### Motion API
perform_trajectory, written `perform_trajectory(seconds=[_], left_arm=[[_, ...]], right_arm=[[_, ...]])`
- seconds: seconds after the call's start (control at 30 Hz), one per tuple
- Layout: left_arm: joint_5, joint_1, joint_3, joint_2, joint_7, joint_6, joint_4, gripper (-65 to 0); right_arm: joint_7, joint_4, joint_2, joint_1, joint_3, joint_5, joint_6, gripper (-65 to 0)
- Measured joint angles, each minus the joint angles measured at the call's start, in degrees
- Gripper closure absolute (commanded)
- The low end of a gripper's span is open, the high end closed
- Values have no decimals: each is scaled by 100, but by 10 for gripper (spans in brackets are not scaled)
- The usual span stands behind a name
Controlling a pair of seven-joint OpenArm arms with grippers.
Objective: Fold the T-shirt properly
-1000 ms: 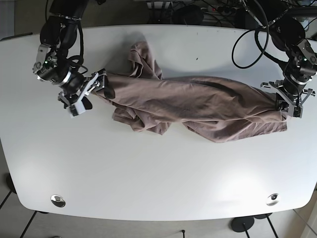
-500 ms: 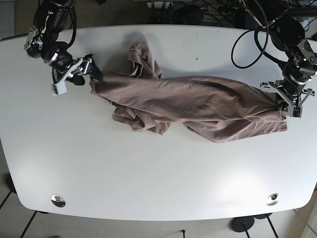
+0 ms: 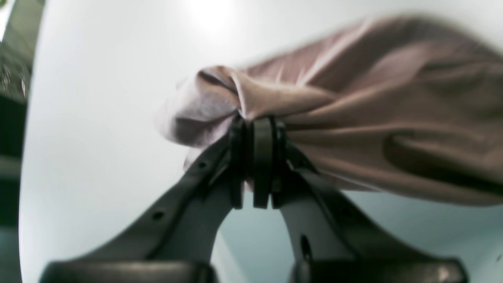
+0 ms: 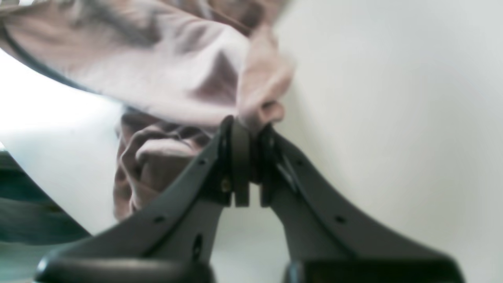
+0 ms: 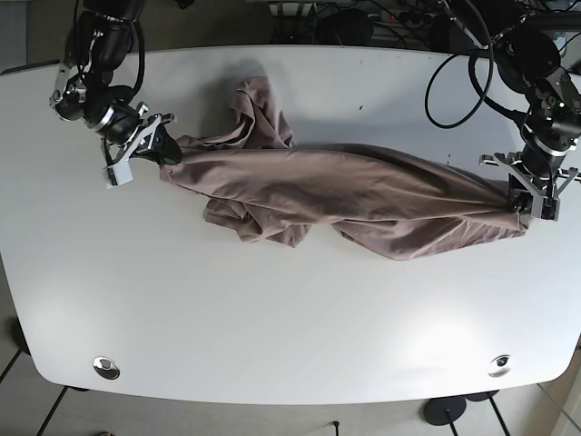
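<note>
A brown T-shirt [image 5: 345, 186] lies bunched and stretched across the white table [image 5: 272, 318]. My right gripper [image 5: 163, 150], at the left of the base view, is shut on one end of the shirt [image 4: 259, 94]. My left gripper [image 5: 522, 195], at the right of the base view, is shut on the other end [image 3: 243, 98]. The cloth hangs taut between them, with loose folds [image 5: 259, 222] resting on the table below and a bunch [image 5: 259, 109] behind.
Black cables [image 5: 454, 82] trail over the table's far right corner. Two round metal fittings [image 5: 106, 367] [image 5: 499, 364] sit near the front edge. The table's edge runs close to both arms.
The right gripper swung up and left, then came back a little right and down, and has just shut on its end of the shirt. The left gripper moved slightly right, and the shirt is now stretched tauter.
</note>
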Motion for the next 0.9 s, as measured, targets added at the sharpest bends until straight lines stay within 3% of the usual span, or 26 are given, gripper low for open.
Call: perform_trajectory(seconds=[0.13, 0.23, 0.27, 0.33, 0.47, 0.53, 0.63, 0.9], left_arm=[[-306, -85, 63, -22, 13, 0, 190, 0], [-92, -616, 162, -46, 48, 4, 138, 0], [214, -881, 549, -63, 17, 33, 59, 0], [411, -1246, 1062, -44, 20, 13, -195, 0], [566, -2382, 1419, -68, 26, 42, -1213, 0], [535, -2933, 1504, -44, 17, 52, -1613, 0], [549, -3617, 1510, -31, 24, 533, -2144, 0], [463, -5442, 1851, -304, -256, 667, -2920, 0]], right_arm=[[-109, 671, 181, -42, -11, 0, -4, -21], [-348, 625, 330, 400, -9, -72, 17, -21], [-304, 588, 417, 697, -9, -203, 17, -21], [-586, 352, 415, 1270, -2, -444, 20, -21], [-896, -501, 372, 2782, -46, -1338, 15, -21], [-850, -804, 367, 3488, -411, -1786, 20, -21], [-732, -1128, 341, 4310, -673, -2527, 35, -21], [-645, -1864, 330, 6585, -927, -2911, 37, -22]])
